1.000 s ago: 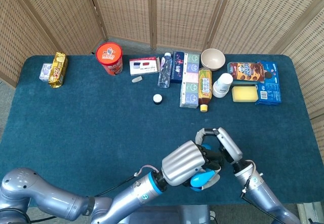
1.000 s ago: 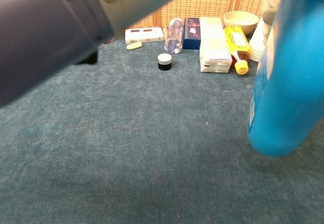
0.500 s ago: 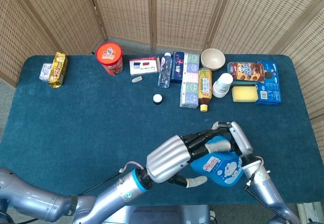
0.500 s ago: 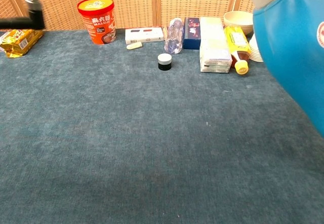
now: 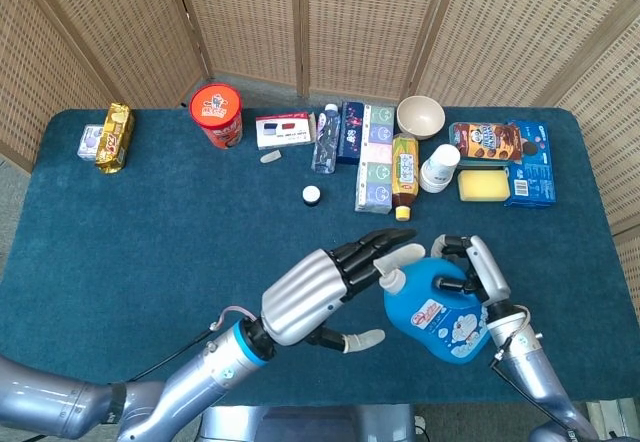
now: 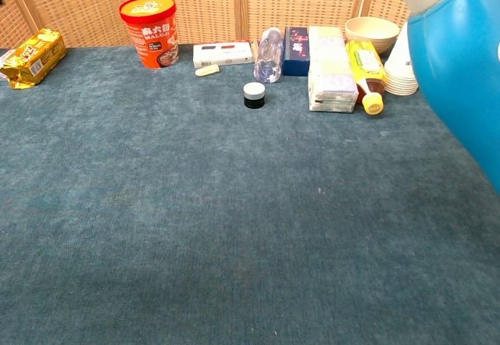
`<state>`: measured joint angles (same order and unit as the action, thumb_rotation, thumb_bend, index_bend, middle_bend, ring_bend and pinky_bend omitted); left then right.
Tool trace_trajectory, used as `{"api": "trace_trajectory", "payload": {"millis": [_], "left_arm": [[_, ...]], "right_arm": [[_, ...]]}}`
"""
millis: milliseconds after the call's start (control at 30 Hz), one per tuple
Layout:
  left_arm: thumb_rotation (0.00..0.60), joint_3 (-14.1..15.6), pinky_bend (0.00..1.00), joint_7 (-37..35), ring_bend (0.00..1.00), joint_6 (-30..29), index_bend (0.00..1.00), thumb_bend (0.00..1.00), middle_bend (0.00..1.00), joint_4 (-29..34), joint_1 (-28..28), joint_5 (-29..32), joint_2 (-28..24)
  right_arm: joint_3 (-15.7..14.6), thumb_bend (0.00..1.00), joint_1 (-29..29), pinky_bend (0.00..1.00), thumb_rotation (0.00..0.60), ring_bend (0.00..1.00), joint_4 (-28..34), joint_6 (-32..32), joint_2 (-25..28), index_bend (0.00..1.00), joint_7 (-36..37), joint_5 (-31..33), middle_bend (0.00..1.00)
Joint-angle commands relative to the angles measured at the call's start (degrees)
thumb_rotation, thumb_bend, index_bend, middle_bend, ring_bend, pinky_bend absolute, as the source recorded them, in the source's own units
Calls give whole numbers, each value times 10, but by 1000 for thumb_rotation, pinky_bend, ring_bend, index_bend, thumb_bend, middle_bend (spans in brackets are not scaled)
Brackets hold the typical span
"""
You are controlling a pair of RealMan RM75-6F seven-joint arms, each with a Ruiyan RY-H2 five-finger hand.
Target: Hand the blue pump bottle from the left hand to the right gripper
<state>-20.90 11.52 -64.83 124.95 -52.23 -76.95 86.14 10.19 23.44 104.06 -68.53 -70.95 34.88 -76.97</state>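
The blue pump bottle (image 5: 440, 314) with a white cap and a cartoon label hangs over the near right part of the table. My right hand (image 5: 478, 272) grips its upper part, fingers curled over the top. My left hand (image 5: 322, 292) lies just to the left of it with its fingers stretched out and apart, holding nothing; the fingertips (image 5: 402, 254) reach close to the bottle's white cap. In the chest view the blue pump bottle (image 6: 462, 72) shows, large at the right edge, and neither hand appears there.
Along the back stand a red cup (image 5: 216, 114), a flat box (image 5: 284, 129), a water bottle (image 5: 323, 140), cartons (image 5: 374, 167), a tea bottle (image 5: 404, 175), a bowl (image 5: 420, 115) and cookie packs (image 5: 500, 142). A small jar (image 5: 312, 195) sits in front. Snack packs (image 5: 113, 137) lie far left.
My left hand has let go of the bottle, opened its fingers and drawn back to the left. The bottle has stayed in my right hand and shifted slightly right.
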Motion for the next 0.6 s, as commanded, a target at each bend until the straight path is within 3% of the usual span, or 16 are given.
{"api": "trace_trajectory", "payload": {"millis": [33,167,367,500,600], "left_arm": [[600,2,95,3,0,1,0,160,0,13,11,0,-31],[600,8,1,39,0,-2,0,116,0,28,26,2,-79],[600,32,0,113,0,-35,0,69,0,49,78,-6,-176],[600,57,0,108,0,-58,0,69,0,55,127,-19,-252],[600,77,0,61,0,-72,0,69,0,42,164,-45,-300]], "right_arm": [[2,496,-2,806,600,636,-3,0,1,787,1,2,918],[5,496,-6,806,600,632,-9,-4,7,787,1,3,918],[14,496,-18,806,600,624,-10,-22,21,787,1,5,918],[25,496,-27,806,600,622,-1,-38,26,787,-9,19,918],[30,496,-31,806,600,620,1,-42,31,787,-15,27,918]]}}
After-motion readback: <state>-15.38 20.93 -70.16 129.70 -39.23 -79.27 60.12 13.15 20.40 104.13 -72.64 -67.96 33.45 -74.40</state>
